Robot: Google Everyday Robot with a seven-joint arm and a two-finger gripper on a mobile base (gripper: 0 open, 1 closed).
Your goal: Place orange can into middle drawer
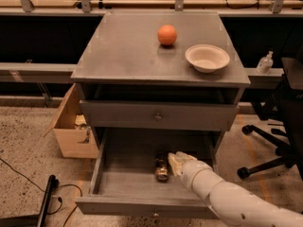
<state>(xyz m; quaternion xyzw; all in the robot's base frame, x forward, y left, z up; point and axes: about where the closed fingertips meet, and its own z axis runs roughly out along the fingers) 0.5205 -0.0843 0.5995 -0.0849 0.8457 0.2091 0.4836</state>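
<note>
The orange can lies on its side on the bare floor of the open middle drawer, near the middle. It looks dark coppery with a shiny metal end towards me. My gripper is inside the drawer, just right of the can and close beside it. I cannot tell whether it touches the can. My white arm reaches in from the lower right over the drawer's front panel.
The drawer above is closed, with a central knob. On the cabinet top sit an orange fruit and a white bowl. A cardboard box stands left of the cabinet, an office chair to the right, and a cable lies on the floor.
</note>
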